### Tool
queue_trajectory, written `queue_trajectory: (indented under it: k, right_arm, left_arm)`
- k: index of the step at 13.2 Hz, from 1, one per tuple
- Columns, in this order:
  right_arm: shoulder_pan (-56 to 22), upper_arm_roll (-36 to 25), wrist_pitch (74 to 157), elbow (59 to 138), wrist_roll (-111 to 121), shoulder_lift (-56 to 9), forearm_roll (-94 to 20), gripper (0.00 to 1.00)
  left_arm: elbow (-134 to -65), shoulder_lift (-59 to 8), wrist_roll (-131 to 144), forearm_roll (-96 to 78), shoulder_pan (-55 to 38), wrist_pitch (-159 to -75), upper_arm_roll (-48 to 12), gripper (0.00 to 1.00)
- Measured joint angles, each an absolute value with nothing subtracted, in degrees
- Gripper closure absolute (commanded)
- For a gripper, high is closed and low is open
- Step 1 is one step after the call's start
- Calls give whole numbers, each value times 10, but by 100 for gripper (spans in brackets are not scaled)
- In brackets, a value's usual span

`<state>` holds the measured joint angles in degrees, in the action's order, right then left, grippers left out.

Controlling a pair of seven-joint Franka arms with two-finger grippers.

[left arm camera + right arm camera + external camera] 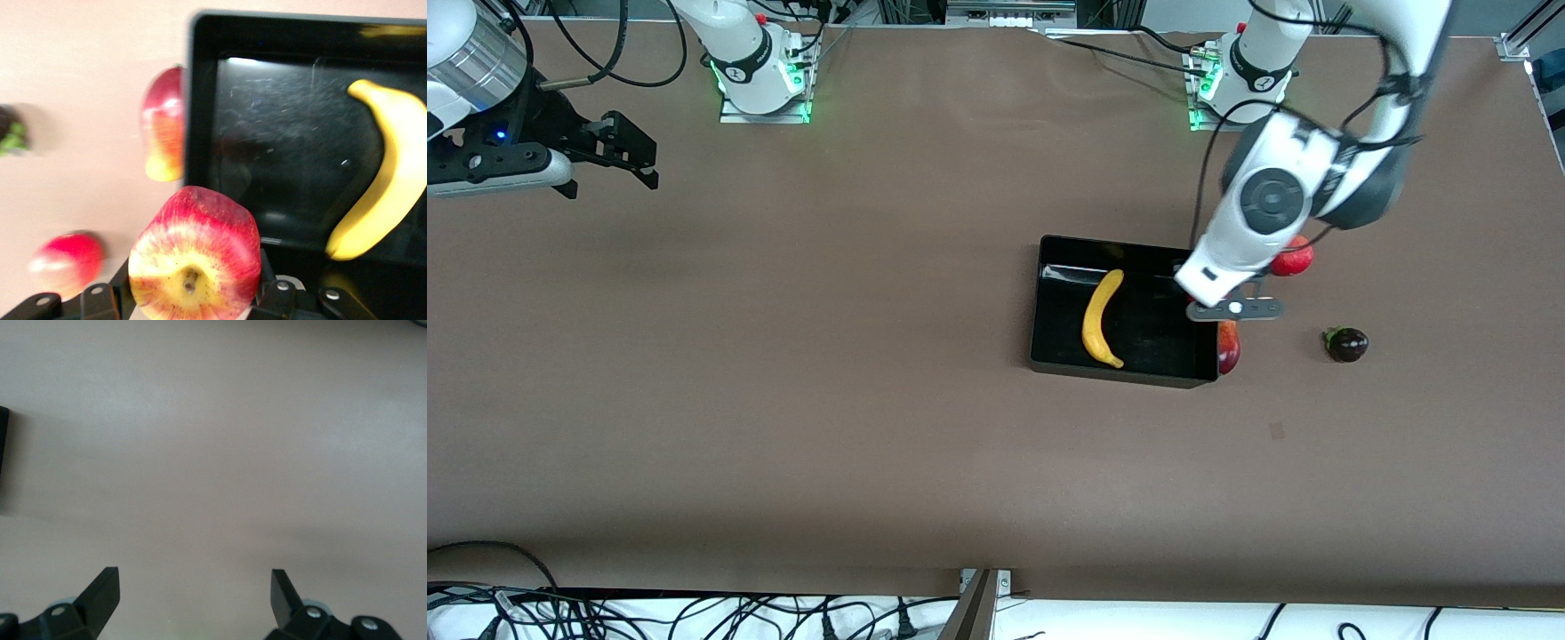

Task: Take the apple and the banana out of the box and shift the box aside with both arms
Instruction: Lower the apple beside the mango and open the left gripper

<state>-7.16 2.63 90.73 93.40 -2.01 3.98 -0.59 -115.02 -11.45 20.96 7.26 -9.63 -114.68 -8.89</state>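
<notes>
In the left wrist view my left gripper (193, 283) is shut on a red-yellow apple (193, 260), held up over the rim of the black box (200, 100) at its end toward the left arm. In the front view the left gripper (1232, 308) hides the apple. A yellow banana (1103, 318) lies in the box (1120, 369). A red-yellow mango (1229, 348) rests against the box's outer wall. The red pomegranate (1293, 258) and the dark purple fruit (1346, 344) lie on the table toward the left arm's end. My right gripper (609, 173) waits open over bare table.
The brown table top (827, 356) stretches wide between the box and the right arm's end. The arm bases (760, 71) stand along the edge farthest from the front camera. Cables (605, 613) hang below the nearest edge.
</notes>
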Motion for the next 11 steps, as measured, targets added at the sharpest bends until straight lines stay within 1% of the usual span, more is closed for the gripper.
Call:
queue_trajectory:
  k: [2, 3, 4, 5, 6, 7, 8, 9, 11]
  right_arm:
    - [-72, 26, 907, 934, -20, 40, -6, 0]
    - [-72, 26, 907, 934, -20, 40, -6, 0]
    - [-72, 26, 907, 934, -20, 40, -6, 0]
    - [-72, 26, 907, 934, -20, 40, -6, 0]
    - [-72, 26, 907, 934, -20, 40, -6, 0]
    - [-72, 26, 907, 934, -20, 40, -6, 0]
    - [-72, 26, 907, 934, -20, 40, -6, 0]
    - [-72, 26, 907, 934, -20, 40, -6, 0]
    - [-72, 26, 907, 934, -20, 40, -6, 0]
  left_arm:
    - [-1158, -105, 111, 73, -49, -1129, -88, 77]
    - [-1176, -107, 73, 73, -23, -1135, -87, 77]
    - [-1204, -109, 50, 73, -4, -1164, -87, 77]
    - [-1240, -111, 40, 73, 9, -1213, -86, 77]
    - [-1297, -115, 33, 73, 16, -1293, -86, 76]
    - [-1328, -117, 33, 73, 16, -1333, -87, 75]
    - [-1354, -119, 32, 73, 16, -1369, -87, 72]
    - [-1374, -120, 32, 73, 17, -1398, -87, 66]
    - [-1397, -132, 31, 73, 25, -1446, -87, 9]
